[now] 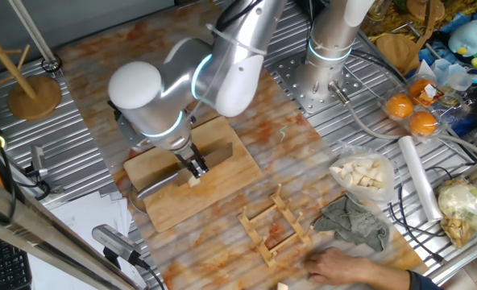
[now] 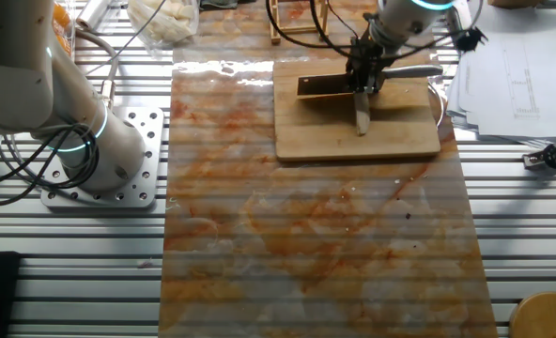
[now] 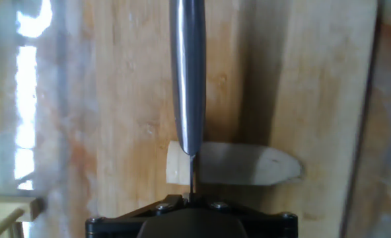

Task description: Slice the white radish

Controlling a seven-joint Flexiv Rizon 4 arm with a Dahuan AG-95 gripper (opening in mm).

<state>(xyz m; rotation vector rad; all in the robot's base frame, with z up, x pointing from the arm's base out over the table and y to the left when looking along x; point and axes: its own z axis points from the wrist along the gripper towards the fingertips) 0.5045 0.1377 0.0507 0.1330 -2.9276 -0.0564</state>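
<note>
Gripper [image 1: 197, 167] closed on knife [image 3: 187, 79], blade across white radish [image 3: 248, 165] on cutting board [image 1: 222, 189], wooden rack [image 1: 272, 227] and a person's hand [image 1: 335, 264] nearby

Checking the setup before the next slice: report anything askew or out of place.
Nothing stands out. The cream-white radish stick lies flat on the wooden cutting board, with the steel knife blade held by the hand crossing it near its blunt end.
</note>
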